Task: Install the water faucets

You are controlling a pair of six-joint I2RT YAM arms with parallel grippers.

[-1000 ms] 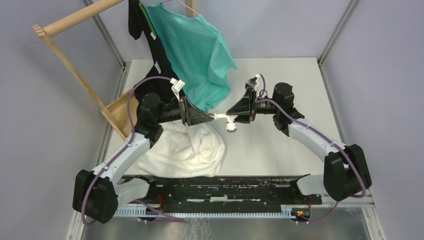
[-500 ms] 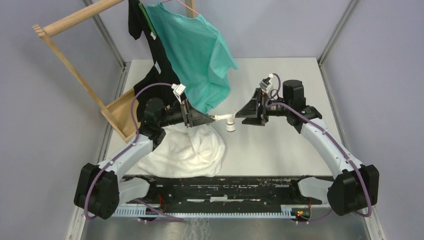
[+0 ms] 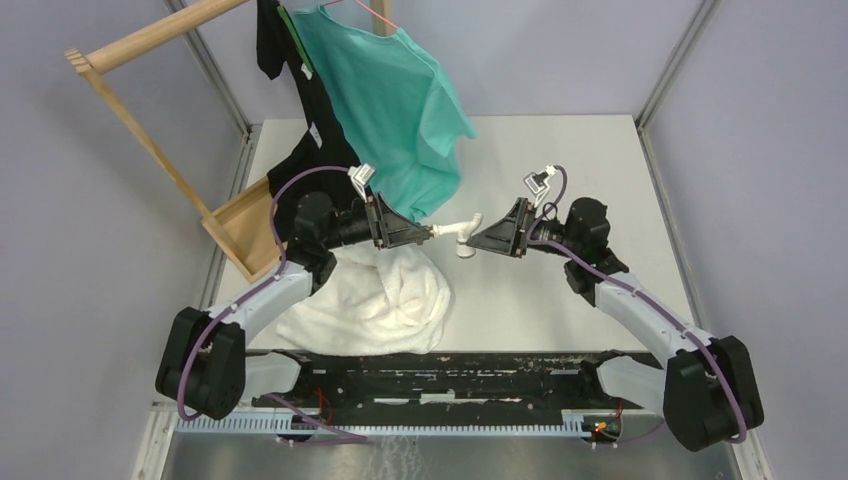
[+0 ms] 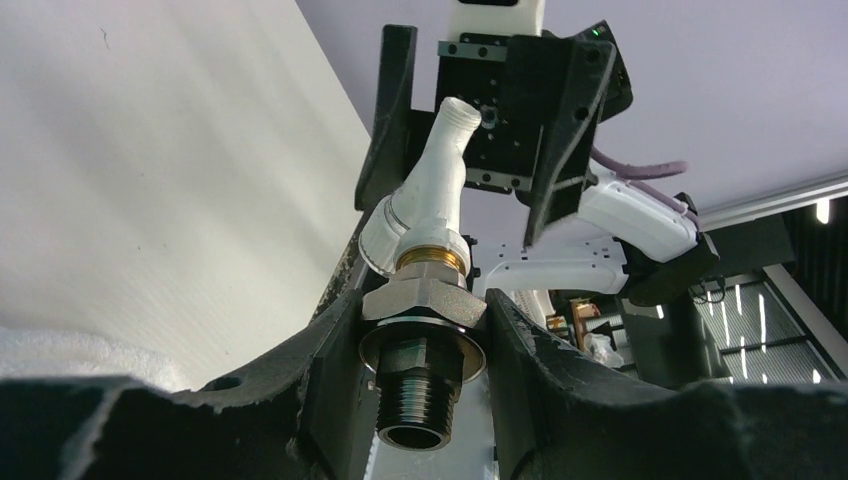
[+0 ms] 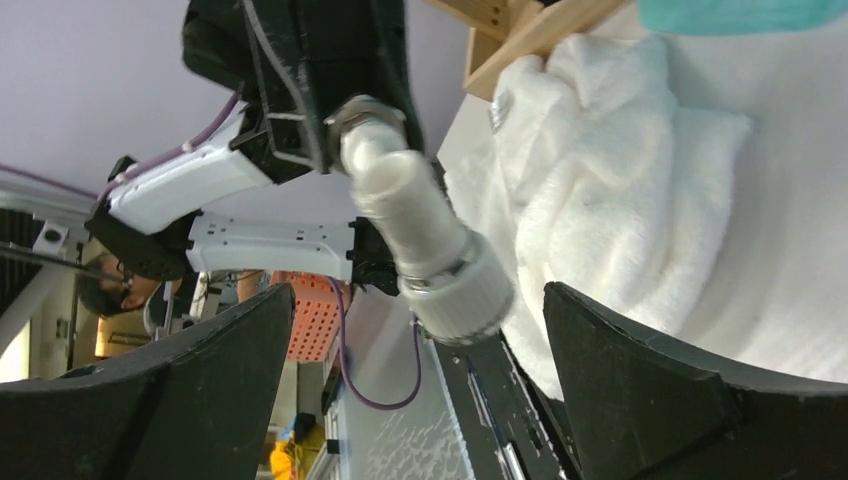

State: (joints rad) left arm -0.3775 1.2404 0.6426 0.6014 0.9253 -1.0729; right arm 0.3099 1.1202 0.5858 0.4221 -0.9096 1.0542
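The water faucet is a white plastic spout [image 4: 432, 196] on a brass and silver threaded fitting [image 4: 424, 300]. It is held in the air above the table. My left gripper [image 4: 424, 335] is shut on the fitting's hex nut, and the threaded end sticks out toward the camera. In the top view the left gripper [image 3: 430, 233] holds the faucet [image 3: 462, 232] out to the right. My right gripper [image 3: 482, 239] is open right beside the spout. In the right wrist view the white ribbed end [image 5: 458, 296] hangs between the open fingers [image 5: 160, 400] without touching them. No blue dot shows.
A white towel [image 3: 370, 295] lies crumpled on the table under the left arm. A teal shirt [image 3: 400, 110] and a black garment [image 3: 300, 170] hang from a wooden rack [image 3: 240, 225] at the back left. The grey table [image 3: 560, 160] extends right.
My right gripper drew back from the faucet to the right, then turned and came in again lower, open. The left gripper shifted slightly right and the faucet turned in the air.
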